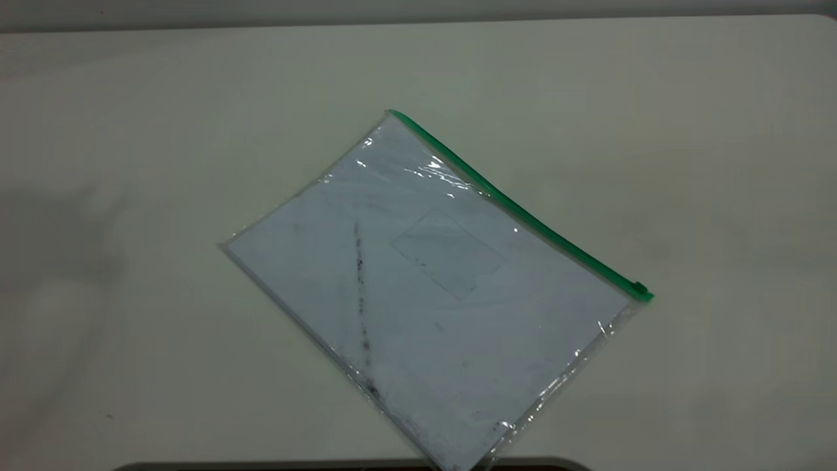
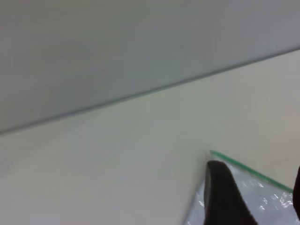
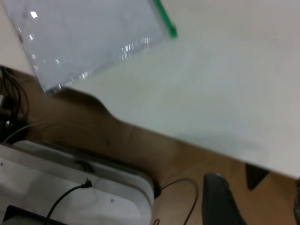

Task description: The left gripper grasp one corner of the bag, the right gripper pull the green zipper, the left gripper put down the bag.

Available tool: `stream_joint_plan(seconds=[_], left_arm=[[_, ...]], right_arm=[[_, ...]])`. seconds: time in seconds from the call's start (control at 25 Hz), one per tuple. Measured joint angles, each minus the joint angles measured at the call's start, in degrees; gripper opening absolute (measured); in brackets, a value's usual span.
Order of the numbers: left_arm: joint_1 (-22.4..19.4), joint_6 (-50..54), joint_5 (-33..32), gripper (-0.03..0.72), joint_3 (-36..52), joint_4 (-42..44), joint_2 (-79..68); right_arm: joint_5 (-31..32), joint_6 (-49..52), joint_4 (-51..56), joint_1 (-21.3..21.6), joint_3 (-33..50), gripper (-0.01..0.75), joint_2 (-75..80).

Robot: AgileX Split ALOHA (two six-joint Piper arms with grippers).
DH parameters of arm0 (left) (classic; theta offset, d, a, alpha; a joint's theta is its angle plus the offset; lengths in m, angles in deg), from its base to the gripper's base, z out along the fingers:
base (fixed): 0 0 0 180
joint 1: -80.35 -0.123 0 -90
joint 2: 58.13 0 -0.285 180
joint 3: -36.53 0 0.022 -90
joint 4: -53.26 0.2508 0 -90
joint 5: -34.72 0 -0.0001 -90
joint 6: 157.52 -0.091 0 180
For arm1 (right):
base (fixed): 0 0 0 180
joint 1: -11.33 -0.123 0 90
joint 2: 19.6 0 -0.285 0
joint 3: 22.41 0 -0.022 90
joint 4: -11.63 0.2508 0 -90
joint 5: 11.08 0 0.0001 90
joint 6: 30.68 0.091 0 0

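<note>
The bag lies flat and slanted on the table, clear plastic with white paper and a dark streak inside. The green zipper runs along its far right edge, with the slider tab at the right end. No gripper shows in the exterior view. In the left wrist view my left gripper is open and high up, away from the bag. My right gripper is open and empty, off the table's front edge, far from the bag.
The white table spreads around the bag. A dark edge runs along its front. In the right wrist view a brown floor, a white housing and black cables lie below the table edge.
</note>
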Motion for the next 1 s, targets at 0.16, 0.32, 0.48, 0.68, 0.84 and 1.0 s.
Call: stream_joint_plan(seconds=[0.16, 0.32, 0.48, 0.68, 0.84, 1.0], left_arm=[[0.00, 0.64, 0.00, 0.426, 14.17, 0.00, 9.54], [0.00, 0.93, 0.00, 0.426, 32.86, 0.00, 18.31], [0.00, 1.07, 0.00, 0.426, 51.84, 0.43, 26.62], [0.00, 1.12, 0.00, 0.426, 69.28, 4.58, 36.80], [0.00, 4.93, 0.00, 0.426, 76.14, 12.44, 45.67], [0.00, 10.79, 0.25, 0.426, 76.64, 18.65, 55.00]], right_arm=[[-3.64, 1.03, -1.02, 0.00, 7.50, 0.425, -1.32], [-4.18, 1.45, -3.20, 0.00, 7.89, 0.425, -1.32], [-4.11, 1.64, -3.46, 0.00, 8.39, 0.425, -1.49], [-4.04, 1.64, -3.46, 0.00, 8.45, 0.425, -1.75], [-4.04, 1.64, -3.22, 0.00, 8.47, 0.425, -1.75], [-4.04, 1.73, -2.98, 0.00, 8.47, 0.425, -1.75]])
